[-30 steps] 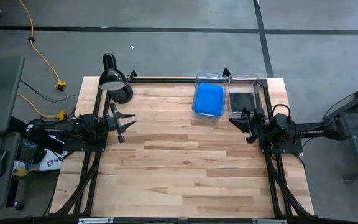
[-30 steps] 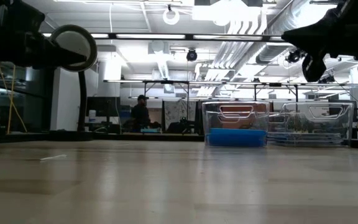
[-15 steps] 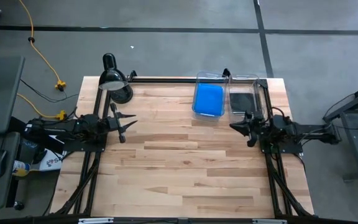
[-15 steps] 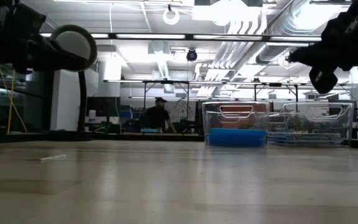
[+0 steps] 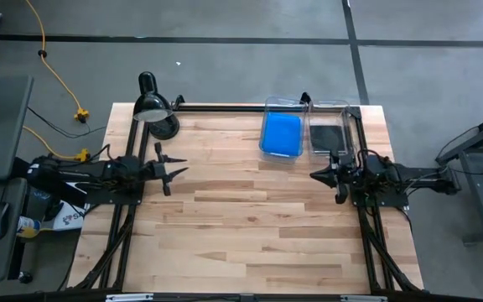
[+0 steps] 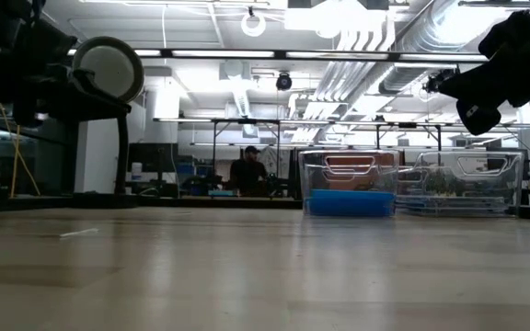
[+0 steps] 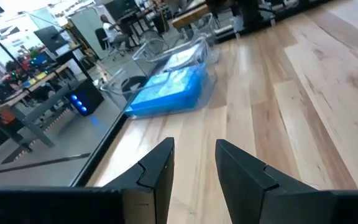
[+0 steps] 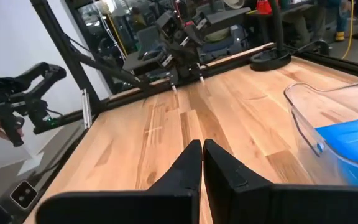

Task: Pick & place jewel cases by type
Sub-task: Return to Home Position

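Note:
Bright blue jewel cases (image 5: pixel 281 134) lie stacked in a clear bin (image 5: pixel 266 107) at the table's far edge. Black jewel cases (image 5: pixel 326 135) lie in a second clear bin (image 5: pixel 347 107) to its right. The left wrist view shows the blue cases (image 7: pixel 166 93), and so does the low view (image 6: pixel 350 203). My left gripper (image 5: pixel 180 170) hovers at the table's left edge, open, with nothing between its fingers (image 7: pixel 194 163). My right gripper (image 5: pixel 314 175) hovers at the right edge, just near of the black cases' bin, shut (image 8: pixel 201 155) and holding nothing.
A black desk lamp (image 5: pixel 152 106) stands at the table's far left corner. Bare wooden tabletop (image 5: pixel 250 218) stretches between the two arms and toward the near edge. A person (image 6: pixel 249 172) stands in the room beyond the table.
My right gripper has sunk a little, drifted toward the table's near edge and tipped to level, staying shut. My left gripper has rolled slightly about its own line. The person beyond the table has walked to the right.

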Controlling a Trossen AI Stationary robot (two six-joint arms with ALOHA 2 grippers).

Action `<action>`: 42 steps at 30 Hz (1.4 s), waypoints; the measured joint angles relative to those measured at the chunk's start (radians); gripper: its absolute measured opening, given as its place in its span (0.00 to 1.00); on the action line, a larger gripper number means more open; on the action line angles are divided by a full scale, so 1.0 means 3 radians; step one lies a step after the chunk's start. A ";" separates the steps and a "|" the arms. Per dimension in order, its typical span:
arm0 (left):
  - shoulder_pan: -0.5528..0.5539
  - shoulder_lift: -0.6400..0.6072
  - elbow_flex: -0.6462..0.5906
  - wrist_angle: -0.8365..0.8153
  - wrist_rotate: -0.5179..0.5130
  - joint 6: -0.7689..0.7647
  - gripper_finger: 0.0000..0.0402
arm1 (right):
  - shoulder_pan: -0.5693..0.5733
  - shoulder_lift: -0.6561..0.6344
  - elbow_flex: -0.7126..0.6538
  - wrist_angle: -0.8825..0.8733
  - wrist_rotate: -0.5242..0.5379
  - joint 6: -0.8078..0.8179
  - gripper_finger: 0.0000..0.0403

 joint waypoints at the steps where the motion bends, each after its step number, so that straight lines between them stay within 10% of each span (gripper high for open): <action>1: 0.0000 0.0023 -0.0001 0.0000 0.0000 -0.0001 0.29 | 0.0000 0.0013 0.0000 -0.0001 0.0000 0.0000 0.00; 42: 0.0000 0.0127 -0.0004 0.0005 -0.0011 -0.0014 0.29 | 0.0000 0.0150 -0.0011 0.0123 -0.0003 0.0028 0.00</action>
